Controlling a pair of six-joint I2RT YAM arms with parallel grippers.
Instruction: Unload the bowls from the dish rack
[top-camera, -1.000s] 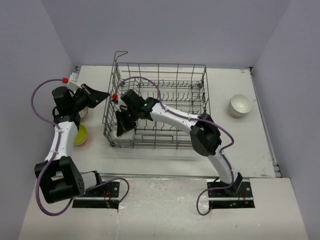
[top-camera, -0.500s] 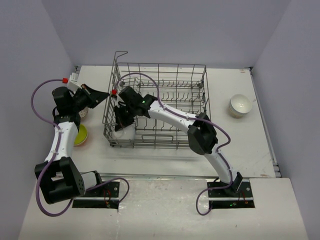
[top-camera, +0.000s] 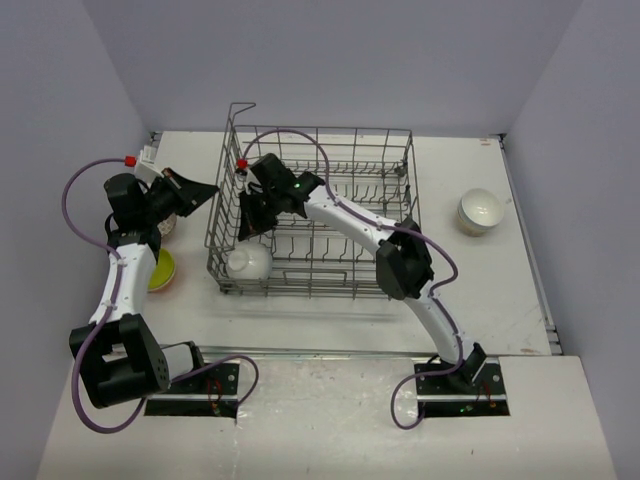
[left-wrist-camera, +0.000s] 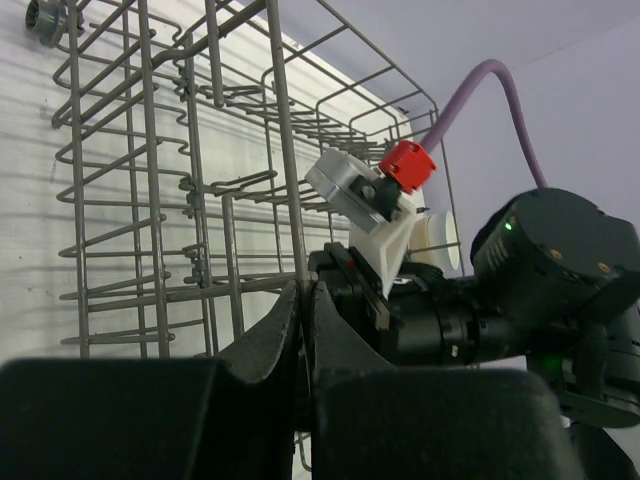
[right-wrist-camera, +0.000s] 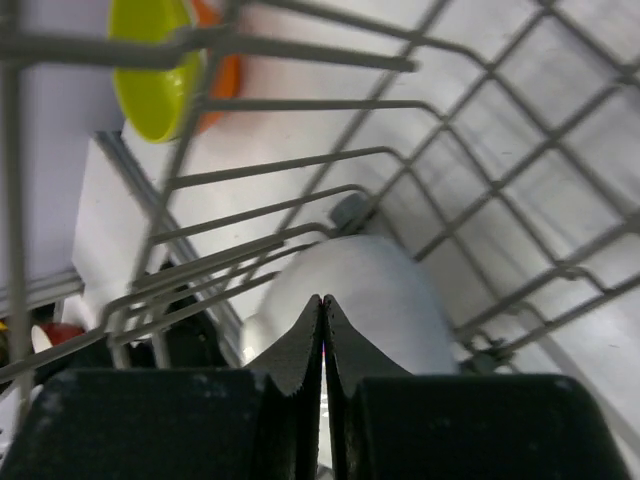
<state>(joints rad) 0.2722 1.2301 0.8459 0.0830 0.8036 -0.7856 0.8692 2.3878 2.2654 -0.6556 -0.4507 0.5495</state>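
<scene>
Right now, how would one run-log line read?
left gripper: shut on grey metal wire dish rack | right gripper: shut, empty, over round white bowl | bowl: not yet lifted

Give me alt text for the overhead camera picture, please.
A grey wire dish rack fills the middle, with one white bowl in its near-left corner. The right arm reaches into it, jaws shut; the left arm has its jaws pinched on the rack's left wall.

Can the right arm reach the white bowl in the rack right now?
Probably yes: the right gripper is already inside the dish rack, with the white bowl straight ahead of its tips and nothing between. Its jaws are shut, so it must open first.
</scene>
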